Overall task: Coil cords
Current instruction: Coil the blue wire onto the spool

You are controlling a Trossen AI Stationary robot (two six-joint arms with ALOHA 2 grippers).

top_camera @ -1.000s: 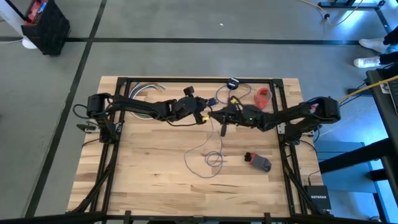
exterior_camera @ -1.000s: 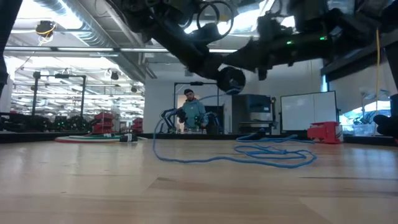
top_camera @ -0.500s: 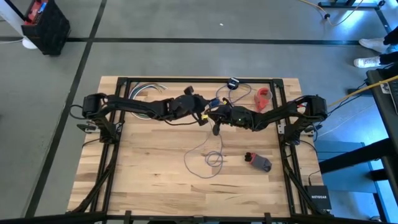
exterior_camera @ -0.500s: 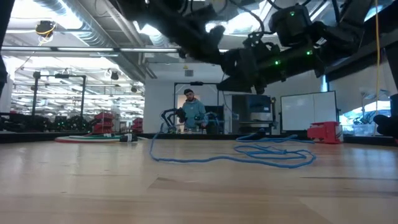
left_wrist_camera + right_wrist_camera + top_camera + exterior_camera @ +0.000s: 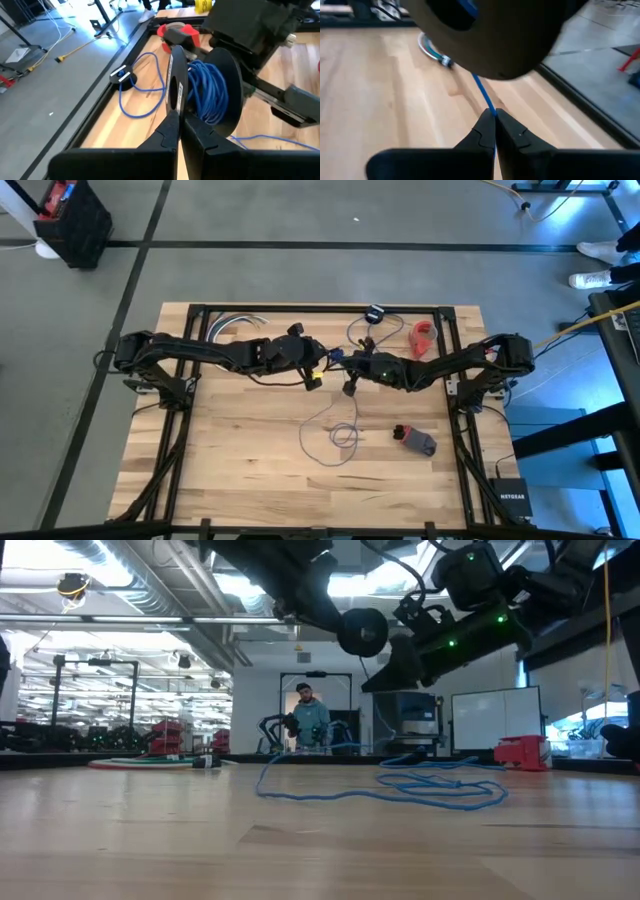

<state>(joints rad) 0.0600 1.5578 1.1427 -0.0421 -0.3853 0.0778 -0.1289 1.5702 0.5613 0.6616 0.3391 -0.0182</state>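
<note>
A black spool [image 5: 227, 75], [image 5: 362, 630] with blue cord wound round its core [image 5: 206, 95] hangs above the table's middle. My left gripper [image 5: 178, 117], [image 5: 318, 375] is shut on it. Right beside it, my right gripper [image 5: 495, 112], [image 5: 349, 387] is shut on the blue cord [image 5: 482, 92] that runs off the spool. The rest of the cord lies in loose loops [image 5: 340, 435], [image 5: 440, 788] on the wooden table [image 5: 230, 450], nearer the front edge. My left gripper pinches the rim of one spool flange [image 5: 176, 95] between its two fingers, which come nearly level, slanting a little down. The spool is lifted clear of the table with its flanges upright. My right gripper pinches a single strand of the cord [image 5: 490, 106] between its fingertips, just below the spool. The fingers slant a little downward from the table's right. The strand runs straight up from the fingers to the spool.
A red object [image 5: 423, 335] and a small black device [image 5: 375, 313] sit at the far edge. A pale cable coil [image 5: 235, 325] is far left. A red-and-grey item [image 5: 415, 440] lies right of the loops. A person [image 5: 308, 720] stands in the room beyond.
My left gripper has risen, rolling a little, and the spool has gone up with it. My right gripper has tipped and sunk slightly, still on the cord. The loops on the table have shifted slightly.
</note>
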